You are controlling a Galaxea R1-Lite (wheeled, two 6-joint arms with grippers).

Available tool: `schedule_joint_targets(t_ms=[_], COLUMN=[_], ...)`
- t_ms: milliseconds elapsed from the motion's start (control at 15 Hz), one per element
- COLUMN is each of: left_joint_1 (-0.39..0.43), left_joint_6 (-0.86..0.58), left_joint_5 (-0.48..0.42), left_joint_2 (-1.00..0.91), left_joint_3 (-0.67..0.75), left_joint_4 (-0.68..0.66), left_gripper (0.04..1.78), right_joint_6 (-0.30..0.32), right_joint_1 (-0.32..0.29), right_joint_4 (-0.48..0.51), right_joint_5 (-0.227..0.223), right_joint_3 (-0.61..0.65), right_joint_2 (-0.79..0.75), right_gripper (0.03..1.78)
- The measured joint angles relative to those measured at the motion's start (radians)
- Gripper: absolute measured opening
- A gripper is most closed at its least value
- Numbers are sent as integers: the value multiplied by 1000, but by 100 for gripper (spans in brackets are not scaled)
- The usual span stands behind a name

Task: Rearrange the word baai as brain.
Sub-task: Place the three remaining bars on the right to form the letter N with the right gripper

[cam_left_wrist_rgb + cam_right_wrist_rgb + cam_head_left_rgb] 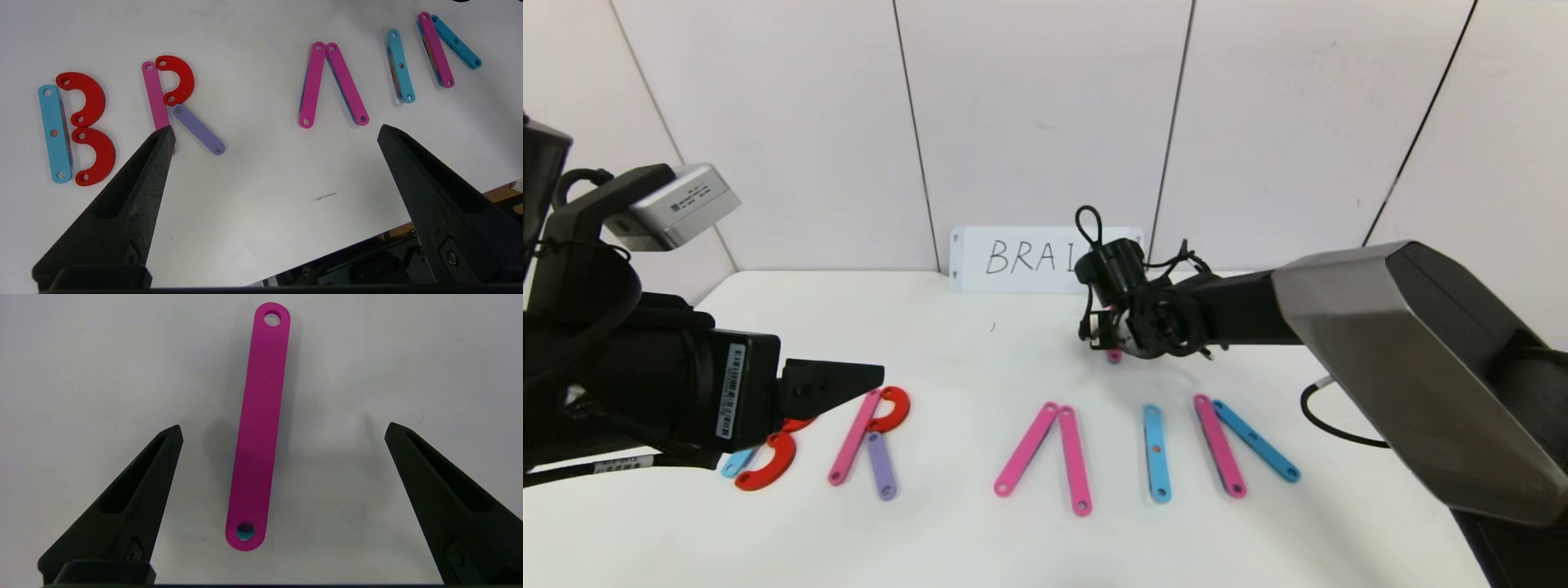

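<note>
Right wrist: open gripper (282,430) over pink bar (257,428)

Black arms (645,384) carry pointed matte-black fingers (122,212), a silver-grey forearm shell (1413,367), looping cables and a white barcode label.

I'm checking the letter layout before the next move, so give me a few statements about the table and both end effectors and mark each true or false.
1. The right end effector is open, with a pink bar lying on the table between its fingers. True.
2. The left end effector grips the purple bar. False: it is open and holds nothing.
3. The B is built from a blue bar and two red arcs. True.
4. The white card lies flat at the front of the table. False: it stands at the back by the wall.
5. The last letter has three bars. False: only a pink and a blue one are there.
</note>
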Motion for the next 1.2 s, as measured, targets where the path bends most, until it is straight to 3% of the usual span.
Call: schedule_joint_targets(t_ms=[400,1200], left_joint_1=[0,-1], left_joint_6=[0,0], left_joint_5=[-1,-1], left_joint_2=[0,2], left_joint_3=[2,3], left_joint_4=[0,0], left_gripper=[173,173], right_joint_6=[111,100], right_joint_1=[-6,33], right_joint_4=[162,143], right_joint_5=[-25,-23], right_joint_3=[-127,-154], right_joint_2=[51,90], right_gripper=[173,173])
